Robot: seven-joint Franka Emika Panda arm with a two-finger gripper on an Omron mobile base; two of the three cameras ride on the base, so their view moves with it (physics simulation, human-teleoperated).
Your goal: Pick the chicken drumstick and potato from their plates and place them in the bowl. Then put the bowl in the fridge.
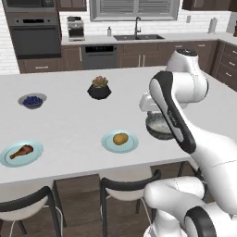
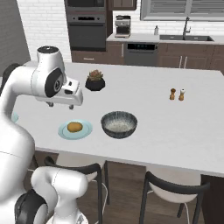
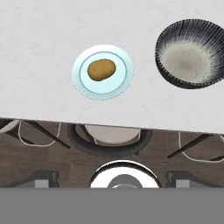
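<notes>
Stools (image 3: 109, 138) stood nearest below as we hovered our gripper (image 3: 122, 186), jaws wide and empty, above the counter's front edge, seemingly lining up a pick.

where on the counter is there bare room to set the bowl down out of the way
Bare counter lies between the blueberry bowl and the succulent pot, and between the bowl and the salt and pepper shakers. It is crowded at the front edge, where the potato on its plate sits close beside the bowl.
</notes>
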